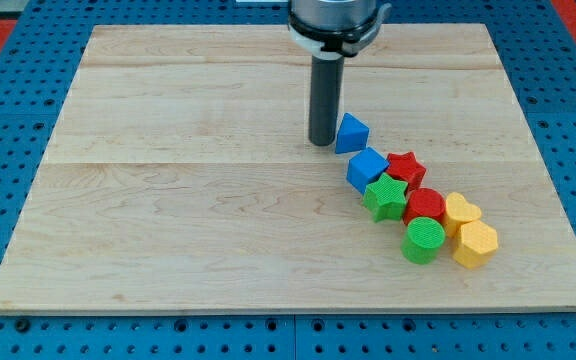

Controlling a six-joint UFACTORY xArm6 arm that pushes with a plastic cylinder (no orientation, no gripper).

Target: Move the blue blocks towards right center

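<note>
A blue triangular block (352, 133) lies right of the board's middle. A blue cube (366, 168) lies just below it, touching a red star (405, 168) on its right and a green star (386, 197) below. My tip (322, 141) rests on the board just left of the blue triangular block, touching or almost touching it, and up-left of the blue cube.
A red cylinder (426, 206), a green cylinder (423, 240), a yellow heart-like block (461, 212) and a yellow hexagonal block (475, 243) cluster at lower right. The wooden board (168, 200) lies on a blue perforated table (28, 30).
</note>
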